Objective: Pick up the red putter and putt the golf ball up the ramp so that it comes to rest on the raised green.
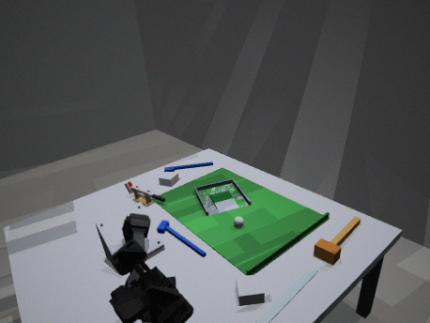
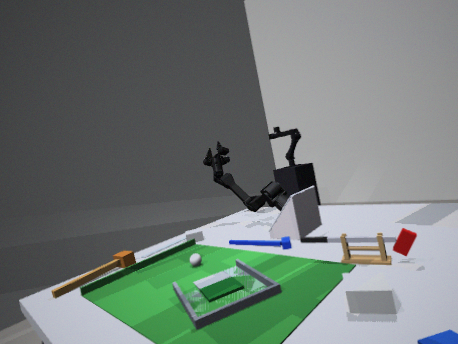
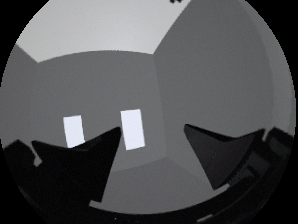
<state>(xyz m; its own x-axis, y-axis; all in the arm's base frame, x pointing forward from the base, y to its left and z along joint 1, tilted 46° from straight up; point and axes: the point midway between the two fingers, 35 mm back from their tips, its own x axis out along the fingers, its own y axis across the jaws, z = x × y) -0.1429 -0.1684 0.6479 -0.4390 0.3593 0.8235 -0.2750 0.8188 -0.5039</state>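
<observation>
Wrist view alone shows the hand (image 3: 152, 145) wide open (empty), facing walls.

my fingers: matt black, plastic-looking | green mat (image 1: 263, 221): flat matt, patchy tones | golf ball (image 1: 238, 222): smooth white | mallet (image 1: 335, 241): wood-coloured, matt | red putter (image 2: 404, 241) stand (image 2: 365, 249): pale wood | table (image 1: 56, 282): smooth grey

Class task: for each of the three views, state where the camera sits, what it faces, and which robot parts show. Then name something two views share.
Top: above and behind the arm, looking down across the table at the green.
Exterior: from the table's far side, facing back at the arm; gripper raised, jaws open.
Wrist: on the gripper, facing walls; both jaws show, nothing between.
Shared: top and exterior show the ball and red putter.
</observation>
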